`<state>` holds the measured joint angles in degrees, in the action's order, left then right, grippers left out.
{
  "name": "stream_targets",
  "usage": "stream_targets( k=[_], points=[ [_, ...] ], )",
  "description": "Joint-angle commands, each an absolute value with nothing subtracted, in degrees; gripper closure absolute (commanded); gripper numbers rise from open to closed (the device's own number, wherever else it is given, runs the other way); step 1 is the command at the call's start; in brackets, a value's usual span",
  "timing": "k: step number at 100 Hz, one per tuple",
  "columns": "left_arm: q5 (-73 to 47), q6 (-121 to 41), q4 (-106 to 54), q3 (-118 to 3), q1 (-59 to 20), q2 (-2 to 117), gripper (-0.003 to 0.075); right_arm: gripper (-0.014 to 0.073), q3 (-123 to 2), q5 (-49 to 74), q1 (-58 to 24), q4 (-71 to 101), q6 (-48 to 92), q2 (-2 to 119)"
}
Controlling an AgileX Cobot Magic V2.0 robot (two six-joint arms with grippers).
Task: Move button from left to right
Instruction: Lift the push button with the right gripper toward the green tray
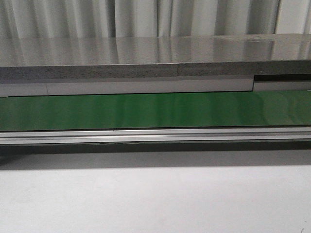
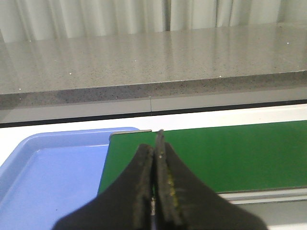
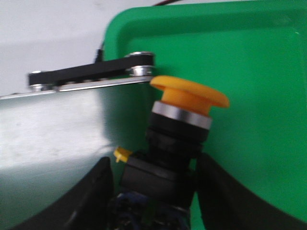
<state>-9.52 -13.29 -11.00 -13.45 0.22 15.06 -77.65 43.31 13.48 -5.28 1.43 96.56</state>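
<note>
The green tray point(image 3: 259, 72) is the landmark: the right gripper point(image 3: 153, 191) clasps the button point(image 3: 180, 139) by its black body, orange cap toward that tray. Carry it fully past the tray's rim before letting go, judging by the conveyor end beside it. The left gripper point(image 2: 156, 191) is clenched on nothing. Only the left wrist view shows the blue tray point(image 2: 43, 177); the front view shows neither tray, arm nor button.

Orange-capped black button point(image 3: 178, 134), green tray point(image 3: 259, 62), blue tray point(image 2: 53, 177), speckled grey counter point(image 2: 144, 62).
</note>
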Motion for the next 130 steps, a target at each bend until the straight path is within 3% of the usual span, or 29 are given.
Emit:
stream_targets(
  k=[1, 28, 58, 89, 130],
  points=[
    [-4.64, -13.24, -11.69, -15.13, -0.19, 15.48, 0.0741, 0.041, -79.6, 39.74, 16.68, -6.42, 1.88, 95.37],
    [-4.64, -13.24, -11.69, -15.13, -0.19, 15.48, 0.0741, 0.041, -79.6, 40.01, 21.62, -8.07, 1.88, 101.24],
    [-4.64, -13.24, -11.69, -15.13, -0.19, 15.48, 0.0741, 0.0401, -79.6, 40.45, 21.59, -6.11, 1.88, 105.68],
    [-4.64, -13.24, -11.69, -15.13, -0.19, 15.48, 0.0741, 0.0119, -79.6, 41.35, 21.59, -5.28, 1.88, 107.6],
    [-4.64, -13.24, -11.69, -15.13, -0.19, 15.48, 0.0741, 0.0107, -79.91, 40.6, 21.59, -5.08, -1.53, 104.86]
  ],
)
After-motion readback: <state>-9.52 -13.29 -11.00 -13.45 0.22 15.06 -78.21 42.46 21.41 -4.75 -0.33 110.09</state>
